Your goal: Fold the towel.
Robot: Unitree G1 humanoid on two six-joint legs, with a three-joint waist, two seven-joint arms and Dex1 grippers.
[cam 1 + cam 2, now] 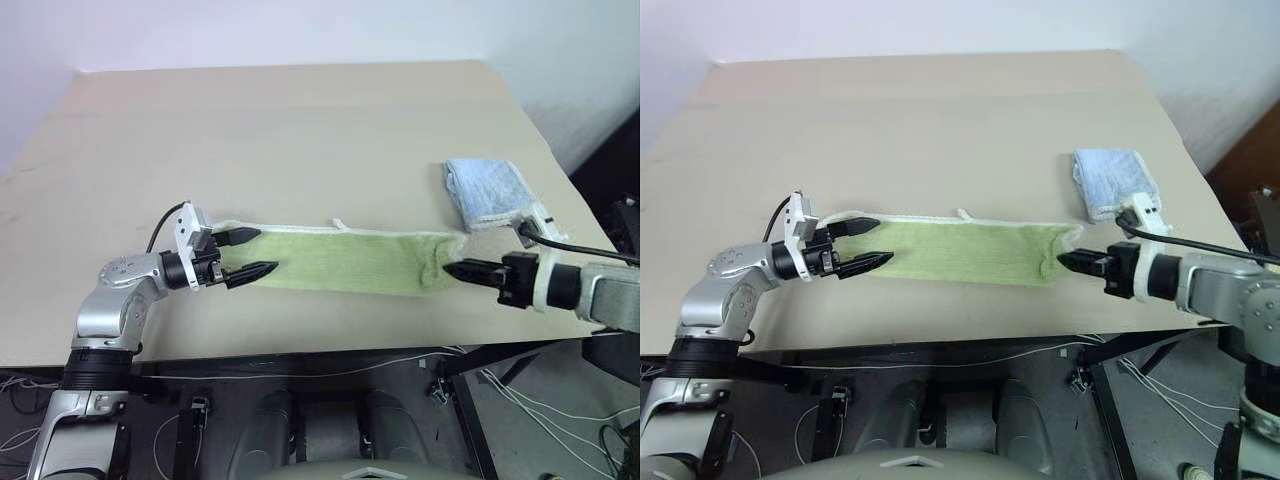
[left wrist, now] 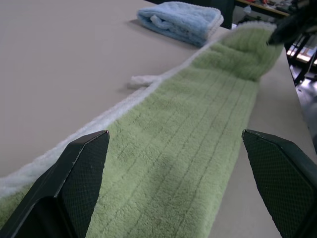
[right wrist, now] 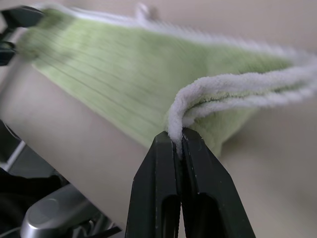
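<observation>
The long light green terry towel (image 1: 350,262) with white edging lies stretched on the beige counter (image 1: 300,130); no writing is readable. The right claw (image 1: 452,269) is clenched on its lifted corner. The left claw (image 1: 250,254) stands released over the other end, partly hiding it.

A long yellow-green towel (image 1: 965,252) lies folded in a strip near the table's (image 1: 940,130) front edge. The left gripper (image 1: 874,243) hovers open at one end, fingers spread over the cloth; the right gripper (image 1: 1068,261) pinches the opposite end, lifting it slightly. A folded pale blue towel (image 1: 1113,183) sits just beyond
</observation>
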